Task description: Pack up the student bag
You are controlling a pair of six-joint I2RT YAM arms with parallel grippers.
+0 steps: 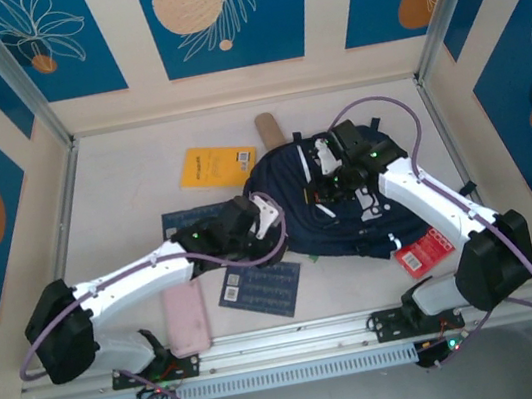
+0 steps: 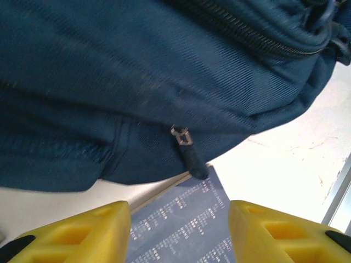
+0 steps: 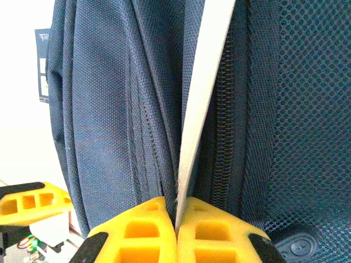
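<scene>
The student bag (image 1: 347, 202), a dark navy backpack, lies on the table right of centre. My right gripper (image 1: 326, 165) sits on top of it. In the right wrist view this gripper (image 3: 177, 219) is shut on a white stripe (image 3: 204, 104) at a fold of the bag (image 3: 104, 109), beside a zipper. My left gripper (image 1: 268, 221) is at the bag's left edge. In the left wrist view its yellow fingers (image 2: 82, 235) stand apart, so the gripper (image 2: 178, 235) is open with nothing between them. A zipper pull (image 2: 187, 153) hangs from the bag (image 2: 137, 71) just ahead of it.
A blue booklet (image 1: 260, 286) lies under the left gripper (image 2: 186, 224). A yellow book (image 1: 217, 165) and a cardboard tube (image 1: 267, 128) lie at the back. A pink case (image 1: 186, 316) is near the front left. A red book (image 1: 424, 251) pokes out from under the bag's right side.
</scene>
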